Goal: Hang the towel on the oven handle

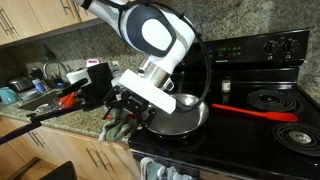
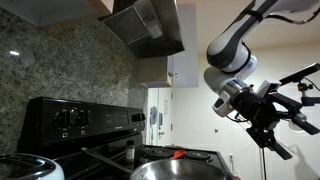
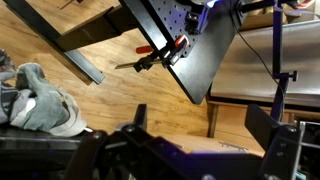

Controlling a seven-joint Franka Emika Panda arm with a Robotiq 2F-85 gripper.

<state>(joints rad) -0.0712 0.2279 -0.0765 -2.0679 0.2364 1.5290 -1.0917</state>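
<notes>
The towel is judged soft, light and limp; a raised fold is best pinched. The fingers of the gripper are seen apart and empty.

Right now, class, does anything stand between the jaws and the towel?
Nothing visible does. In an exterior view the gripper, jaws open, hangs just above the towel; the steel pan sits beside them, not between.
</notes>
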